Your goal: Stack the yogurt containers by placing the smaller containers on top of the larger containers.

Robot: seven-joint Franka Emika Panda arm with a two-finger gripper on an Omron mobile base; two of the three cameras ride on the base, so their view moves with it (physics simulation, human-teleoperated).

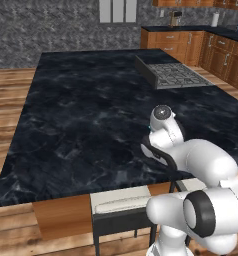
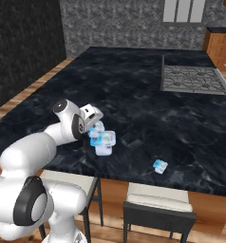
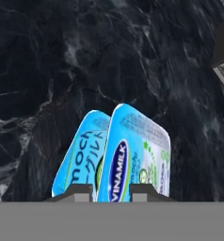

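So we're looking at the big black marble island countertop (image 1: 81, 125), which is taking up most of the kitchen. The white robot arm (image 1: 201, 165) is reaching out low over its near edge. A grey steel gas cooktop (image 2: 193, 78) is sitting flush in the far right part of the top, well away from the action. A dark-framed stool with a cream cushion (image 2: 157, 204) is standing below the front edge.

The wide squarish white yogurt tub with the light-blue and white lid (image 2: 105, 138) is sitting near the front edge, just under the hand. In the hand view it (image 3: 140, 155) is looming right ahead. A small white yogurt cup with a light-blue lid (image 2: 96, 128) is pressing up against its side, on the left in the hand view (image 3: 81, 157). Another small blue-lidded cup (image 2: 160, 166) is lying well apart to the right, near the counter's front edge.

The two-finger gripper (image 2: 93, 115) is hovering right over the pair with its jaws apart. We can't tell whether it's gripping anything.
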